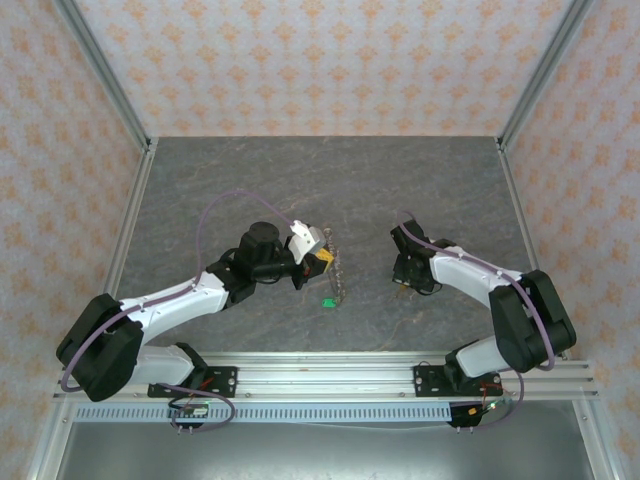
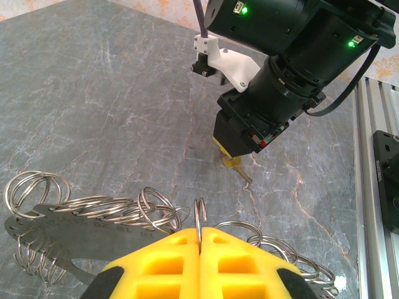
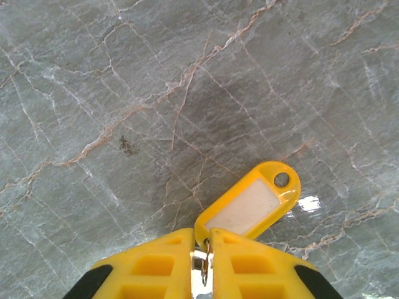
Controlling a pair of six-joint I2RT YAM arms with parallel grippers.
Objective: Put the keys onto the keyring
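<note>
1. Near the middle of the grey, marble-veined surface (image 1: 300, 190), the left arm reaches diagonally from its base at the near left. Its elbow is folded low and its wrist is turned toward the right.
2. The left gripper (image 1: 320, 260) has its yellow ribbed plastic fingers (image 2: 168, 261) pressed together on one thin upright wire loop (image 2: 199, 215) of the keyring (image 1: 340, 272), a string of silvery split rings held up above the surface.
3. From the left wrist, the glossy round coils overlap along a flat, dull-grey metal strip (image 2: 62, 235).
4. A small bright green tag (image 1: 327, 301) sits at the keyring's near end.
5. The right arm arches from its base at the near right, leaning up and left, with its wrist pointing steeply down.
6. The right gripper (image 3: 204, 243) is part open around a tiny metal ring joined to a yellow plastic key tag (image 3: 249, 202). The key tag is oblong and rounded, with a white label window and a hole at its far end.
7. A brass key lies beneath the right gripper.
8. The key tag is well apart from the keyring, to its right.
</note>
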